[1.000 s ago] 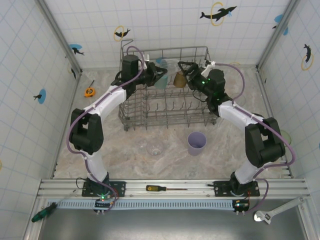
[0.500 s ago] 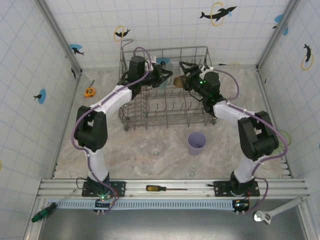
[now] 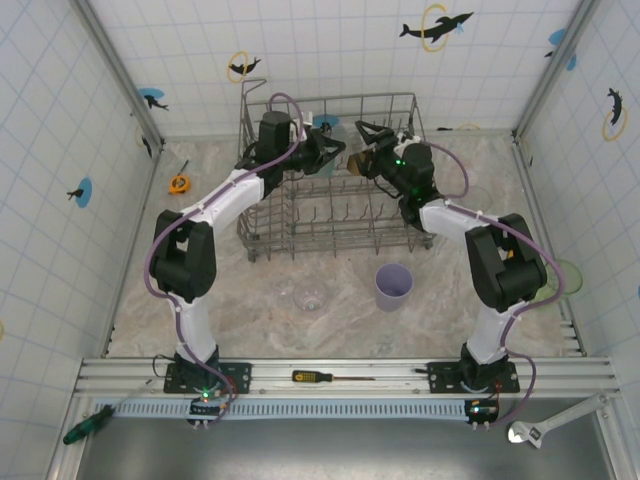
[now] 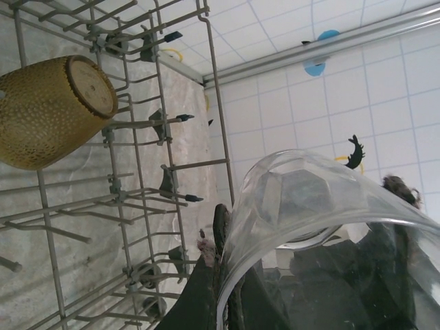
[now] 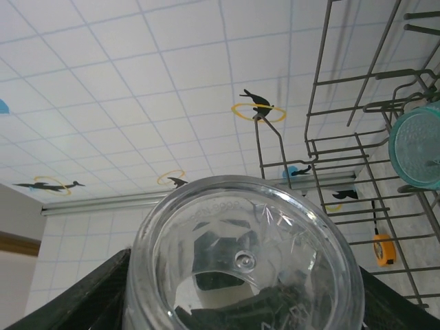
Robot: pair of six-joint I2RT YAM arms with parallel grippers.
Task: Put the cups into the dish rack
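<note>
My left gripper (image 3: 335, 155) and right gripper (image 3: 362, 152) face each other above the back of the dish rack (image 3: 330, 235). The left gripper (image 4: 230, 275) is shut on the rim of a clear cup (image 4: 302, 199). The same clear cup (image 5: 244, 261) sits base-first between my right gripper's (image 5: 244, 282) fingers (image 5: 75, 295), which press on both its sides. An amber cup (image 4: 51, 113) rests on the tines of the rack (image 4: 137, 185). A teal cup (image 5: 418, 144) sits further along in the rack (image 5: 330, 130).
In front of the rack, a lavender cup (image 3: 393, 287) and a clear cup (image 3: 310, 295) stand on the table. A pale green cup (image 3: 570, 272) is at the right wall. An orange tape measure (image 3: 178, 183) lies at the left. Along the near rail lie a screwdriver (image 3: 320, 377) and a wrench (image 3: 545, 425).
The right gripper has moved left toward the left gripper, and its jaws have narrowed around the clear cup. The left gripper advanced slightly over the rack, then held still.
</note>
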